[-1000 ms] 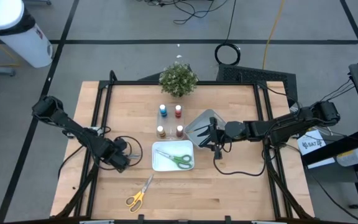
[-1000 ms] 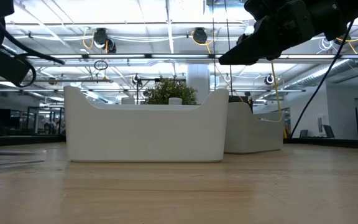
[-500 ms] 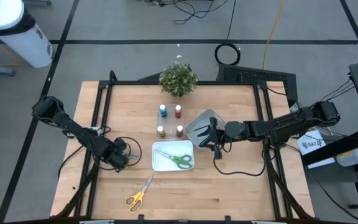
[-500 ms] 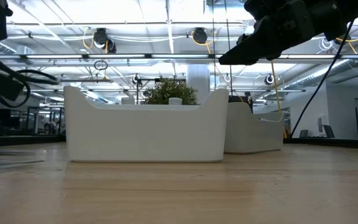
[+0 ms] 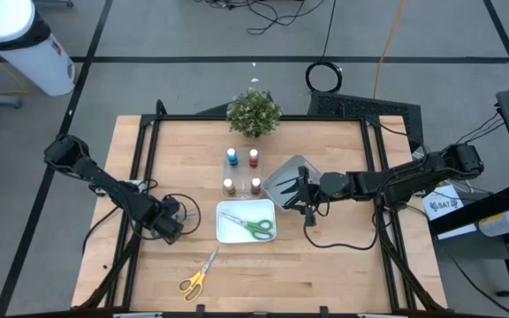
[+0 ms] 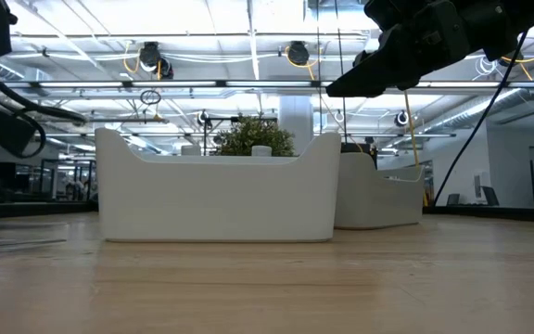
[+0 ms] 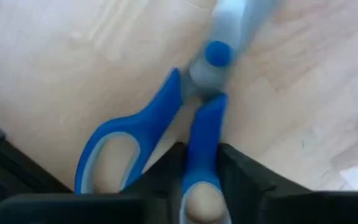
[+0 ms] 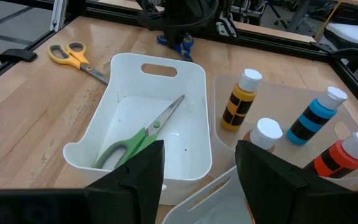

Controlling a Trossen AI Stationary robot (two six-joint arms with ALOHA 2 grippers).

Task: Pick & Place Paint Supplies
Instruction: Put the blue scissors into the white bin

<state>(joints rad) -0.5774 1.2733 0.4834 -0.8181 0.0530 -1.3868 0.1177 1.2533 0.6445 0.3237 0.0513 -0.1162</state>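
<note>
White tray [image 8: 143, 93]: green scissors [image 8: 135, 138] inside | clear tray [image 8: 224, 93]: paint bottles [image 8: 240, 99]

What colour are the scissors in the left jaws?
Blue handles on the scissors; the left wrist view shows them best.

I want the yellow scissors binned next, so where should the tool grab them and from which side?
Grip the yellow scissors at the narrow neck where handles meet blades, probably coming straight down from above. They lie flat and alone on the table, so fingers can straddle that slim part.
</note>
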